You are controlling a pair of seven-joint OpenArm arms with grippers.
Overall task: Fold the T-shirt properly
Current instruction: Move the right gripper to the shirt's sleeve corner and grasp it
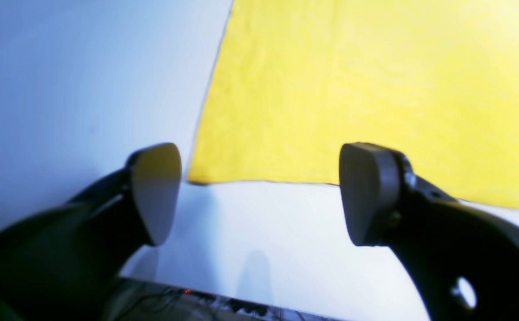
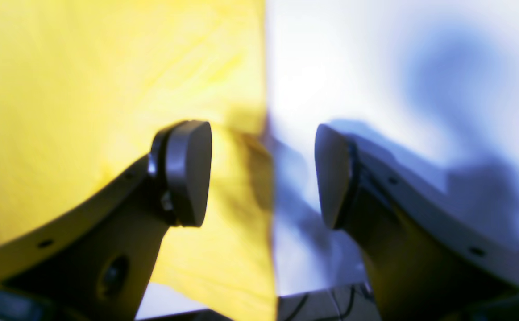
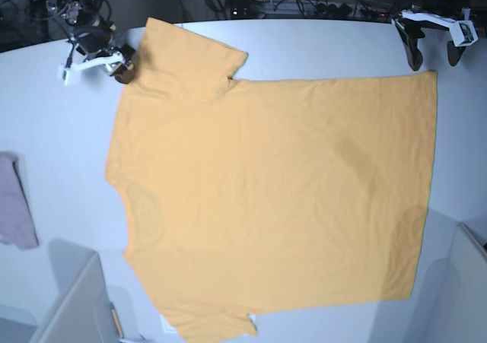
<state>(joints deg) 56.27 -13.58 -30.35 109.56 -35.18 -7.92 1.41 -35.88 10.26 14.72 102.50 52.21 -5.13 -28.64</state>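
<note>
**Shirt flat, both arms moving at its far corners**

Biggest thing first: the white table [image 3: 304,42] fills the base view, and the orange-yellow T-shirt [image 3: 274,191] lies spread flat across most of it, unfolded. Its long axis runs left-right in the frame: collar and sleeves toward the left side, straight hem down the right side. One sleeve points to the upper left, the other to the bottom centre.

Next, the arms, both along the top edge. The right gripper [image 3: 103,63] sits upper left of the base view, just beside the upper sleeve; its wrist view has the right gripper [image 2: 263,174] straddling the cloth edge, one finger over yellow fabric, the other over bare table. Jaws partly open, nothing between them.

The left gripper [image 3: 434,42] is upper right, just above the hem corner. In its wrist view the left gripper [image 1: 259,191] hangs over bare table w/ the shirt corner [image 1: 197,178] just ahead, between the fingers' line. Wide apart, also holding nothing.

So, my read: each arm is nearest one top-edge corner, fabric lying away toward the frame's bottom.

Smallest: a pinkish-grey cloth [image 3: 15,206] at the left edge, well apart.
</note>
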